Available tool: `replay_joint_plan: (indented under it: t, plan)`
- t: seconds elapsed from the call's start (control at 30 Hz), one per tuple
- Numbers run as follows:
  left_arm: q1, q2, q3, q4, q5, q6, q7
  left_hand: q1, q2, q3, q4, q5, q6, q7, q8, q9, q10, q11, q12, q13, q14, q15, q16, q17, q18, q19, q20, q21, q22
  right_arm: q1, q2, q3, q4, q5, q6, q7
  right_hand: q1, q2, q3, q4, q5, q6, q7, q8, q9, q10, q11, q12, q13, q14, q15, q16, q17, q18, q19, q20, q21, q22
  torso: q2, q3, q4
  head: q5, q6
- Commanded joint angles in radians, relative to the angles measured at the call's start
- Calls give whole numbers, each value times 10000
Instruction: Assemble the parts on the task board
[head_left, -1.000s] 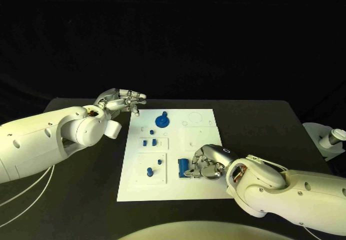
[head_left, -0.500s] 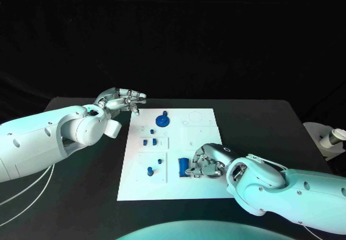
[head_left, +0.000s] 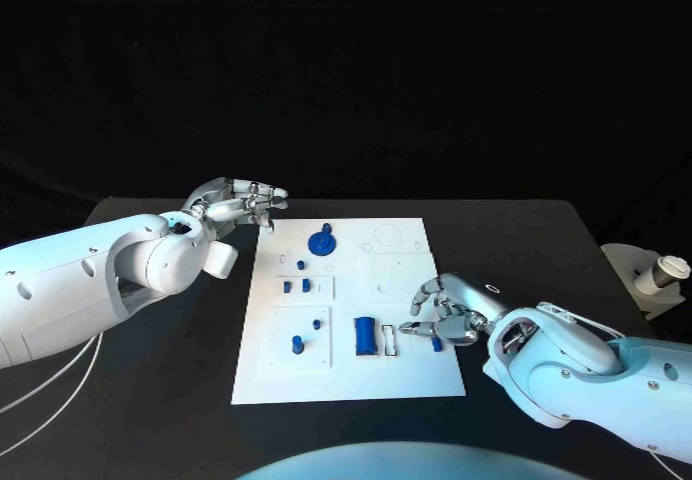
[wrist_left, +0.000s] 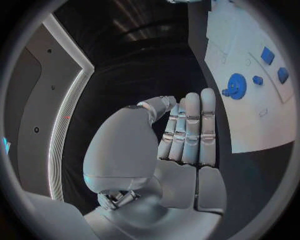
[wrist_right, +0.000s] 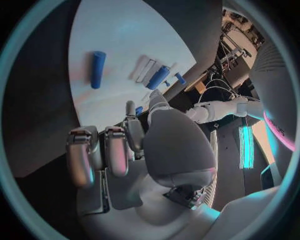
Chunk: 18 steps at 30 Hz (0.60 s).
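We see the board (head_left: 353, 310) lying mid-table (head_left: 534, 250), blue parts on it: a round disc (head_left: 323, 241) at its far end, a cylinder (head_left: 366, 335) nearer. A small peg (head_left: 436, 343) lies at the board's right edge beside the right robot hand (head_left: 450, 315), whose fingers are spread, holding nothing. The left robot hand (head_left: 242, 203) hovers far left off the board, fingers apart and empty.

This looks like a robotics lab set up as a test cell. A black table (head_left: 548, 250) stands before a black backdrop (head_left: 375, 90), with a white task board (head_left: 411, 375) laid in the middle and small blue parts (head_left: 366, 335) on it. Two white robot arms (head_left: 87, 280) reach in from left and right. At the far right stands a white fixture (head_left: 652, 275).
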Motion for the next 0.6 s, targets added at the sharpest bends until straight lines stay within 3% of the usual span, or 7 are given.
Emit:
replay_joint_plan:
  t: [0.03, 0.1, 0.3, 0.6]
  plan:
    - [7, -15, 5, 58, 34, 102, 84, -15, 90, 40, 13, 19, -75, -2, 33, -9, -85, 9, 59, 11, -70, -33, 49, -9, 152, 49, 32, -47, -9, 15, -300, -11, 27, -174, -249, 421, 145, 67, 46, 12, 34, -7, 9, -46, -18, 3, 54, 72, 68, 748, 51, -4, 1040, -69, 1048, 48, 45, 2634, -2, -8, -23, -87, 10]
    - [6, -30, 4, 67, 34, 90, 103, -15, 90, 40, 13, 19, -75, -2, 33, -9, -85, 9, 59, 11, -70, -33, 49, -9, 152, 49, 32, -47, -9, -5, -509, -27, 22, -390, -87, 350, 165, 39, 67, 30, 12, 172, -11, -31, -16, 12, 49, 83, 79, 758, 61, 15, 1091, -69, 1048, 76, 45, 2634, -5, 3, -31, -146, 18]
    - [4, -29, 3, 75, 34, 97, 138, -18, 84, 39, 16, 16, -79, -2, 35, -10, -92, 10, 67, 10, -72, -32, 52, -12, 152, 52, 33, -52, -12, -205, -684, -57, -21, -860, 280, 30, 112, -10, 74, 50, -68, 432, -69, 1, 3, 24, 7, 82, 85, 766, 36, 31, 1135, -69, 1048, 86, 45, 2634, -24, 1, -55, -137, 4]
    - [3, -37, 0, 91, 33, 122, 139, -18, 84, 39, 16, 16, -79, -2, 35, -10, -92, 10, 67, 10, -72, -32, 52, -12, 152, 52, 33, -52, -12, -473, -578, -72, -225, -1200, 778, -575, -119, -17, 57, 71, -182, 641, -125, 27, 40, 29, -38, 59, 79, 764, 1, 28, 1136, -69, 1048, 69, 45, 2634, 6, 1, -12, -154, -9]
